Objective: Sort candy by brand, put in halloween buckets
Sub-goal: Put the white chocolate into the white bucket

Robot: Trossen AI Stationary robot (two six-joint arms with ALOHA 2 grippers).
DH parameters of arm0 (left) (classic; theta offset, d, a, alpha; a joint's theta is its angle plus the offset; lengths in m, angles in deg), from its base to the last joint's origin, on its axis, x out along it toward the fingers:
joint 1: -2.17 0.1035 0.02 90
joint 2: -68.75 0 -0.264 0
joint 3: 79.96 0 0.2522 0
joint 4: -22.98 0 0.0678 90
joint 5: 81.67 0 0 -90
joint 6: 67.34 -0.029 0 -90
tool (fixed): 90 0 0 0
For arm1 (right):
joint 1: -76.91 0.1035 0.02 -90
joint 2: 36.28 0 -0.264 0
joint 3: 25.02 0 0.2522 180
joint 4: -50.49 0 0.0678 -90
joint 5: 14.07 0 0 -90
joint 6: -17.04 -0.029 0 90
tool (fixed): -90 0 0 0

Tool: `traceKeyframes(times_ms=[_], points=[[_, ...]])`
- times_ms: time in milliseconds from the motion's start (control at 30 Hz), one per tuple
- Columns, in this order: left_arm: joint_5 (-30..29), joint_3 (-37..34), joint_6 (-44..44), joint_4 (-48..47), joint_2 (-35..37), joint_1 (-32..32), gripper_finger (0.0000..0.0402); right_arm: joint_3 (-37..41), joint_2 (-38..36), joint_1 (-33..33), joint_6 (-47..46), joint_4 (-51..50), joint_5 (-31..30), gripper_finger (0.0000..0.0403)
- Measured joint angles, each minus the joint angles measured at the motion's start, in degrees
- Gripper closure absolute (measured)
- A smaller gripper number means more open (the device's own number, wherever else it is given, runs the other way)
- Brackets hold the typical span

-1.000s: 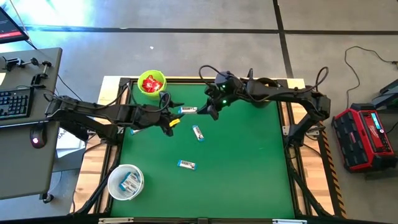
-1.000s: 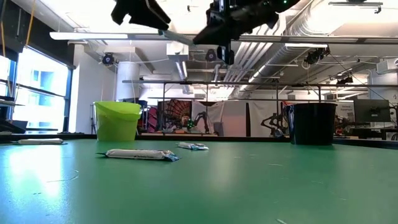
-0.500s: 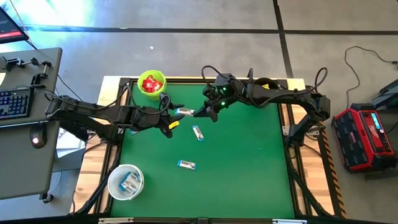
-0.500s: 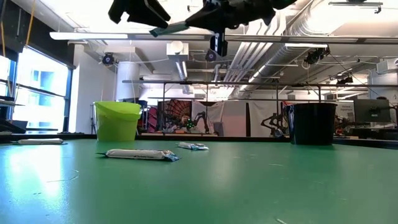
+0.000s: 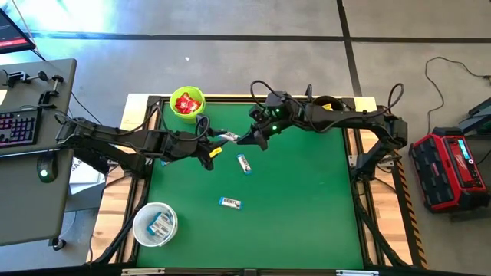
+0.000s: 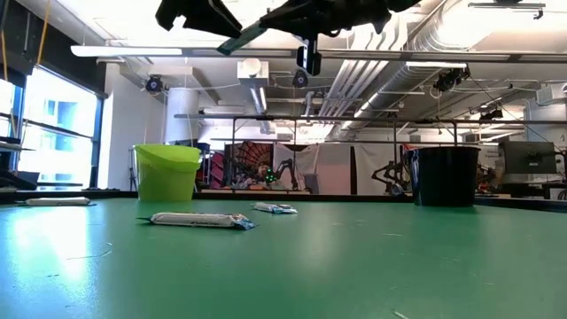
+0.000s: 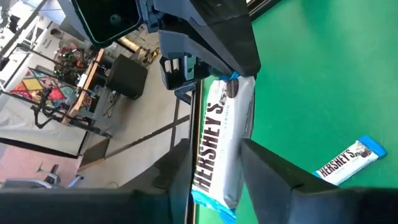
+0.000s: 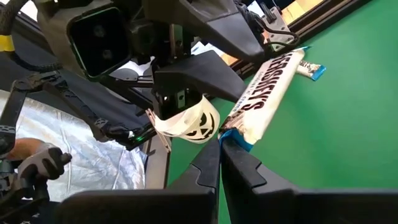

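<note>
**Operator:** Report both end effectors and the item between them.

**Technician:** Both are raised above the green surface point(image 5: 307, 199), near the middle of its far edge. The right end effector point(image 8: 219, 144) has its fingers pressed together on the blue end of a white-and-blue bar point(image 7: 224, 140). The wrapper reads "HERSHEY'S" in both wrist views. The left end effector point(image 7: 214, 163) has its fingers apart, one on each side of the same bar. Contact between those fingers and the wrapper cannot be confirmed.

**Operator:** Where is the remaining candy?

**Technician:** Three more white-and-blue bars lie on the surface, one of them partly hidden under the left arm. Another bar point(image 5: 244, 162) is just in front of the end effectors; its wrapper also reads "HERSHEY'S" in the left wrist view. The third bar point(image 5: 229, 202) is nearer the centre. Its print is too small to read.

**Operator:** And the buckets?

**Technician:** The lime green bucket point(image 5: 187, 104) stands at the far left corner and holds red packets point(image 5: 186, 100); no lettering is legible on them. The white bucket point(image 5: 155, 224) stands at the near left corner with white-and-blue bars inside. A jack-o'-lantern face shows on it in the right wrist view. The black bucket point(image 6: 446, 175) appears in the low view at the far edge, towards the right.
</note>
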Motion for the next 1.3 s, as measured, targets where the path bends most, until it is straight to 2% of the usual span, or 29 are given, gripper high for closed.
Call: traceKeyframes(times_ms=[133,267,433,833,933,1000,1133,1300], points=[[0.0,0.0,0.0,0.0,0.0,-0.2,0.0298,0.0,0.0,0.0,-1.4,0.1,0.0,0.0403],[0.0,0.0,-0.9,0.0,0.0,-0.9,0.0302,0.0,0.0,0.0,-3.7,0.5,0.0,0.0403],[-1.8,0.0,-0.6,-0.1,0.0,-1.4,0.0282,0.0,0.0,0.0,-6.3,3.7,0.0,0.0403],[-2.0,0.0,8.2,0.1,-0.1,-1.4,0.0216,0.0,0.0,-0.1,-12.8,8.6,-0.1,0.0403],[-5.0,0.0,9.9,0.3,-1.2,-1.4,0.0212,0.0,0.0,0.0,-14.1,9.2,-0.4,0.0403],[-7.2,0.0,10.1,0.3,-2.1,-1.4,0.0212,0.0,0.0,0.0,-14.4,9.6,-0.4,0.0403],[-7.9,0.0,10.1,0.6,-4.1,-1.5,0.0219,0.0,0.0,0.0,-15.1,9.6,-0.4,0.0403],[-10.6,0.0,10.1,1.7,-4.6,-3.0,0.0257,0.0,0.0,0.0,-15.4,9.4,-0.6,0.0403]])
